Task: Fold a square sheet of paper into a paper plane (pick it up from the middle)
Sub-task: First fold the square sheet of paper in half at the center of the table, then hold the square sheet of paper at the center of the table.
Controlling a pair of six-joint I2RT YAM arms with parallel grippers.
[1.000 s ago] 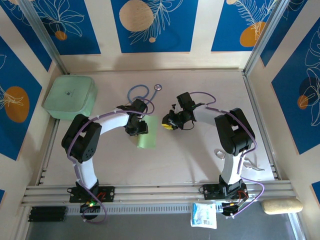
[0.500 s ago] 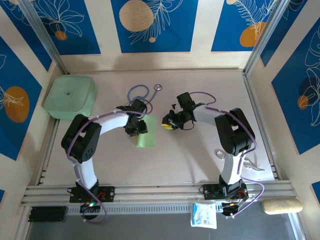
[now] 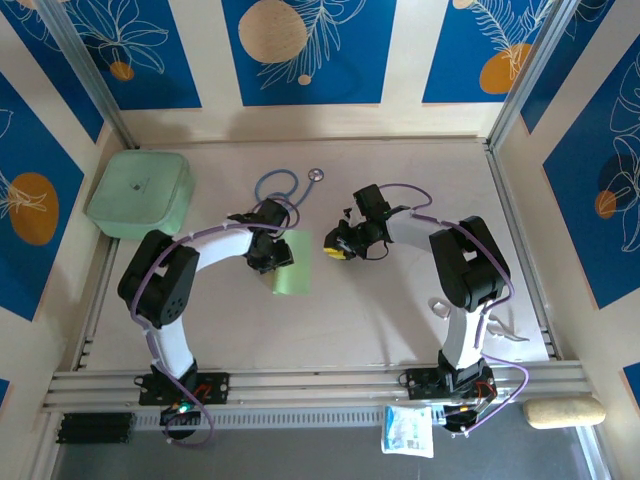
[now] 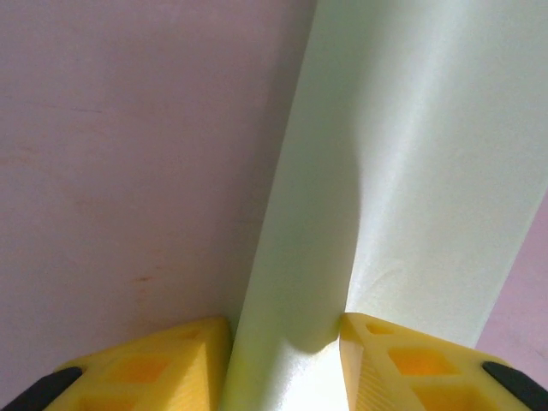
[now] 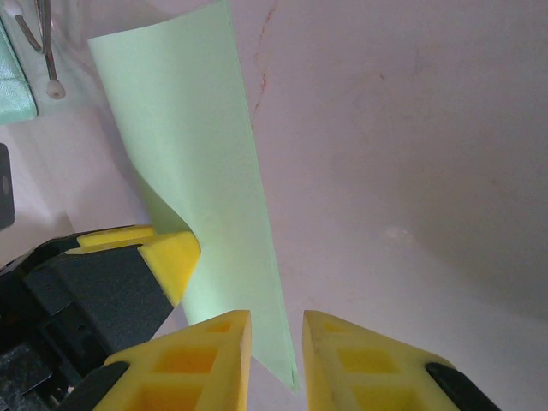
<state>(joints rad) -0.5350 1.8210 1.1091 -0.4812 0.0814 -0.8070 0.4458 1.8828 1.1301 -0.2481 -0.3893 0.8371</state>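
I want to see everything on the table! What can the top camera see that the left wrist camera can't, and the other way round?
From above: the mint-green box, the blue stethoscope and the right gripper beside the green paper. From the left wrist: a close look at the left gripper, whose yellow fingers sit on either side of the paper as it runs up between them. Shared: the green paper and the pale table.

Robot lab cell, railed table point(image 3: 380, 310), printed panels point(image 3: 340, 60)
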